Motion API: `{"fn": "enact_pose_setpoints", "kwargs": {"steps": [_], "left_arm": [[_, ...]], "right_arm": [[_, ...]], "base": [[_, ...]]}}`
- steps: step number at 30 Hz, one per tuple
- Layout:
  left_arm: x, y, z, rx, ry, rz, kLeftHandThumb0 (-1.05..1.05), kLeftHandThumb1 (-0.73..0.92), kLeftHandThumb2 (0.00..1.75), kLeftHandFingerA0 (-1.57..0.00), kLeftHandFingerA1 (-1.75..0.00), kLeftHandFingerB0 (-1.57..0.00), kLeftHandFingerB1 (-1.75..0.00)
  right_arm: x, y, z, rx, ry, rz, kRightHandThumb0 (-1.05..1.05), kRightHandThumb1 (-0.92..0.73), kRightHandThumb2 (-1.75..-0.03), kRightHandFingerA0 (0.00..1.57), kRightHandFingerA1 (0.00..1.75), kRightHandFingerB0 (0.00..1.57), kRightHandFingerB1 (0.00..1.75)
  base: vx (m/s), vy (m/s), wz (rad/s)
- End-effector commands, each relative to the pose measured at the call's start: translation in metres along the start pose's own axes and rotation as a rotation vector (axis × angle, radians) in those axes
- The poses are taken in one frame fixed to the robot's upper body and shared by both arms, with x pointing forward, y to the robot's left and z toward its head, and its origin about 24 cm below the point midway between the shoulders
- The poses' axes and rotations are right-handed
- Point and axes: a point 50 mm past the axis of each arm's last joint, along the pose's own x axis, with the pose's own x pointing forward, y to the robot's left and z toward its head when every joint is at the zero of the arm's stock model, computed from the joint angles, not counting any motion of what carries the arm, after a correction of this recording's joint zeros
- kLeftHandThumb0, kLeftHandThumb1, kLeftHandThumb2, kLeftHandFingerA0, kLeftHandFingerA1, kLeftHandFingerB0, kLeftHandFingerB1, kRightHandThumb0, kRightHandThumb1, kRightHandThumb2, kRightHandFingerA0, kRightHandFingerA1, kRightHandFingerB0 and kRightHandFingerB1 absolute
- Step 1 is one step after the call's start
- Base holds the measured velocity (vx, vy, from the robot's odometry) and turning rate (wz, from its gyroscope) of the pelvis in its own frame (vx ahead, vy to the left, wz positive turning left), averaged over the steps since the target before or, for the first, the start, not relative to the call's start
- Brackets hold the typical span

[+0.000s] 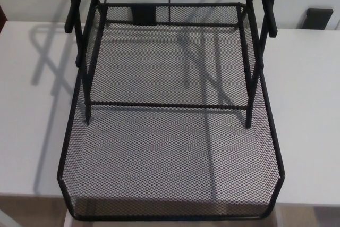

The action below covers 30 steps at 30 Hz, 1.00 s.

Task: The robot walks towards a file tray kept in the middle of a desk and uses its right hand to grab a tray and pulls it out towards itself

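Observation:
A black wire-mesh file tray [69, 147] fills the middle of the head view, resting on a white desk [32, 131]. Its front rim [170, 217] reaches past the desk's near edge. The black rack frame [254, 51] stands over the tray's rear half, with a crossbar [167, 104] spanning the tray. A second mesh tray end [170, 13] shows at the back. Neither of my hands shows in this view.
A small black object [320, 17] sits at the desk's far right edge against the pale wall. The frame's uprights [79, 19] rise at both sides of the tray. Brownish floor [32, 211] shows below the desk's near edge.

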Motion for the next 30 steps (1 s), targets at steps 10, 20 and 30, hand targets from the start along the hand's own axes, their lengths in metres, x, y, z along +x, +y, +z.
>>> {"fn": "enact_pose_setpoints", "kwargs": {"steps": [10, 20, 30], "left_arm": [[-0.0014, 0.0077, -0.0056, -0.023, 0.047, 0.037, -0.52, 0.56, 0.57, -0.46, -0.37, -0.40, -0.35], [-0.0004, 0.0095, -0.0022, -0.001, 0.043, 0.023, -0.48, 0.57, 0.57, -0.47, -0.38, -0.41, -0.35], [0.0024, 0.0100, -0.0006, 0.028, 0.038, 0.006, -0.46, 0.58, 0.57, -0.49, -0.39, -0.42, -0.36]], "right_arm": [[0.0018, -0.0092, 0.0085, -0.328, -0.079, -0.151, -0.80, -0.57, -0.92, 0.05, 0.39, 0.09, 0.21], [0.0035, -0.0074, 0.0088, -0.403, -0.074, -0.160, -0.70, -0.55, -0.94, 0.08, 0.46, 0.00, 0.31], [0.0041, -0.0055, 0.0116, -0.447, -0.084, -0.148, -0.72, -0.55, -0.93, 0.11, 0.48, 0.00, 0.28]], "base": [[0.00, 0.000, 0.00], [0.00, 0.000, 0.00], [0.00, 0.000, 0.00]]}}
